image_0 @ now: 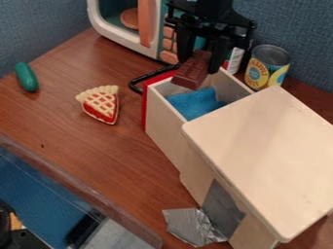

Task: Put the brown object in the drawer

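The black two-finger gripper (199, 64) is clamped on the brown, segmented toy chocolate bar (191, 73), near twelve o'clock, over the open pale wooden drawer (162, 121). Placing looks underway; next, lower it towards the blue cloth (194, 103) and release.

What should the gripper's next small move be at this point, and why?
Probably a short move down into the drawer before letting go: the gripper holds the brown bar over the drawer's open front part, with the blue cloth lying inside.
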Controlling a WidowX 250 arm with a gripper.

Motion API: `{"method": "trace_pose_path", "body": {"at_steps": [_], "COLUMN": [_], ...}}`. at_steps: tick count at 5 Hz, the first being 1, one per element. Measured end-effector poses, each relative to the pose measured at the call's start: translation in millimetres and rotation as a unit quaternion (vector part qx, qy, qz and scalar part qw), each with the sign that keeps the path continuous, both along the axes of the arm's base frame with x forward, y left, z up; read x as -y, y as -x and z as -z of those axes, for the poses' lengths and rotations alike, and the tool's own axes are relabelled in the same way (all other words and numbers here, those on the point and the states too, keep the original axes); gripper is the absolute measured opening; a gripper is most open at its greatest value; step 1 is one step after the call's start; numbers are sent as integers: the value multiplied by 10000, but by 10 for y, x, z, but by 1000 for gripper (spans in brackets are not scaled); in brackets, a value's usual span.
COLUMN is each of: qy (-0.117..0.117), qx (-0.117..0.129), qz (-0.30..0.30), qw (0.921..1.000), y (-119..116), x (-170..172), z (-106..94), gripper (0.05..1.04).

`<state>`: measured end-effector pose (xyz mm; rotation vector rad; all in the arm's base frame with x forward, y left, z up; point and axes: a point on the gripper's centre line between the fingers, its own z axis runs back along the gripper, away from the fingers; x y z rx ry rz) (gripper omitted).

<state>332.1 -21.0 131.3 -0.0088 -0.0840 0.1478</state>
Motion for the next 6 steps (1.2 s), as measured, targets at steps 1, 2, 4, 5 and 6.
{"method": "trace_pose_path", "body": {"at_steps": [1,2,4,5,6], "qy": [13,12,15,55,-239], "qx": [-31,15,445,586,803], "qz": [-101,-122,-249,-282,-392], "qw": [9999,9999,9987,9979,9957], "y": [10,-5,12,182,457], "x": [2,0,-95,-387,-906], "z": [1,0,402,305,52], "gripper": [582,582,932,1006,1001]}}
